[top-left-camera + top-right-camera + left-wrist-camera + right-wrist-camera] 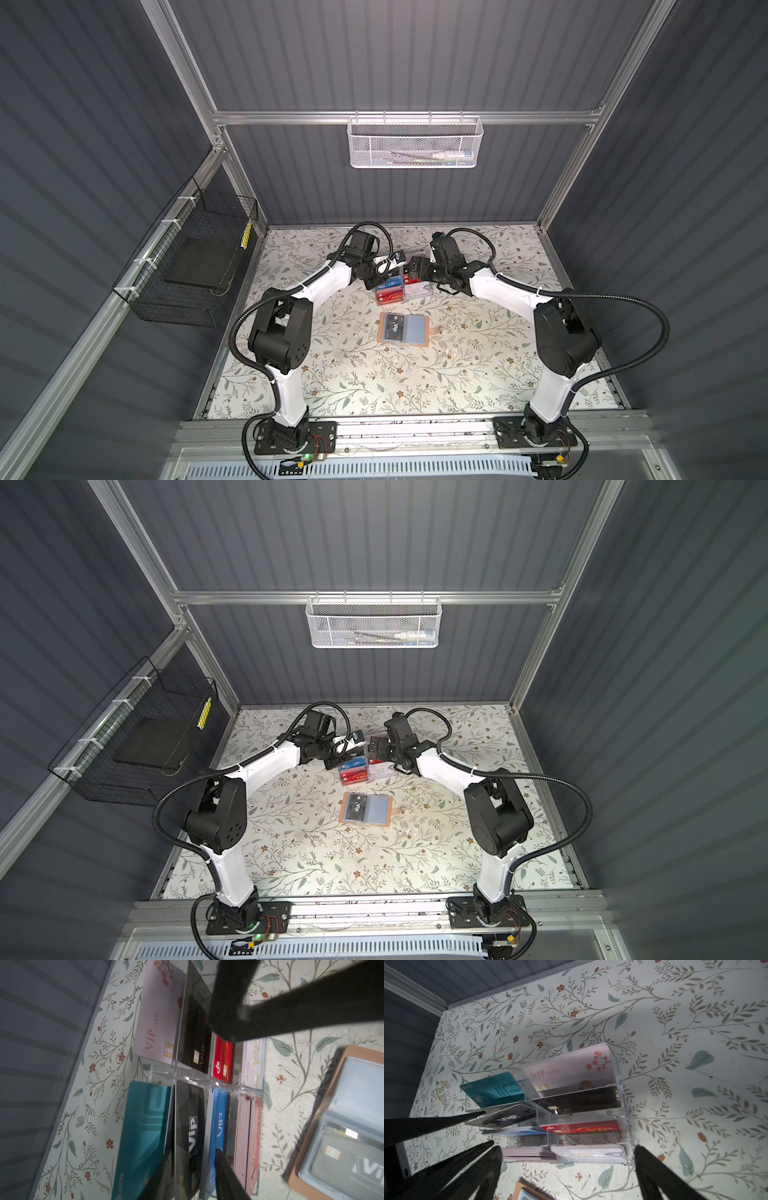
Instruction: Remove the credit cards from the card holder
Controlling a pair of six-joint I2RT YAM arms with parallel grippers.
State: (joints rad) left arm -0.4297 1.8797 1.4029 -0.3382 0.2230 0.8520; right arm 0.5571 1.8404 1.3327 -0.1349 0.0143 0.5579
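the card holder [415, 330] lies open on the desk [374, 374], near of the clear rack [625, 1118], a black card [394, 327] marked "vip" in its left pocket. left gripper [193, 1152] jaws straddle the rack's tilted card [188, 1105], also "vip", grip unclear; right gripper [568, 1148] jaws gape wide.

Grey ribbed walls [415, 62], aluminium frame [291, 117], floral table [374, 386], white mesh basket [374, 145] at back, black wire basket [174, 307] on the left.
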